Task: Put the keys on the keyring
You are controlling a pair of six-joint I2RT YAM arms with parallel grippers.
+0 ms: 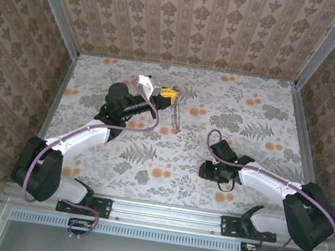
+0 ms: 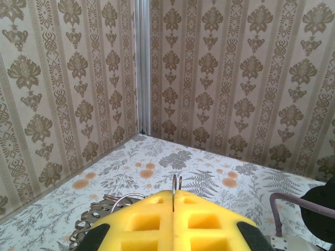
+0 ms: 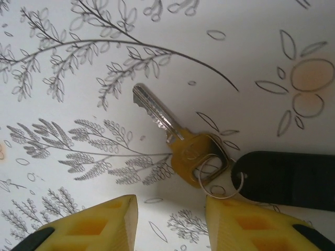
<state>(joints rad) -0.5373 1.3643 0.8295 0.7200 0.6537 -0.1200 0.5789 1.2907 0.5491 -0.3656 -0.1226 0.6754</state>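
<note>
Key (image 3: 180, 145) with a brass head is lying on the floral tabletop (image 3: 261, 42), just ahead of the low right end effector (image 3: 170, 203), fingers parted, holding nothing. Left end effector (image 2: 173, 196), reaching far, is pinching the thin metal keyring (image 2: 176, 182).

Soft, even, bright light fills all views. Top view: only faint, diffuse shadows on the table (image 1: 211, 170). Right wrist view: sharp centre, with the yellow tool pads (image 3: 89, 227) at the bottom edge slightly blurred.
</note>
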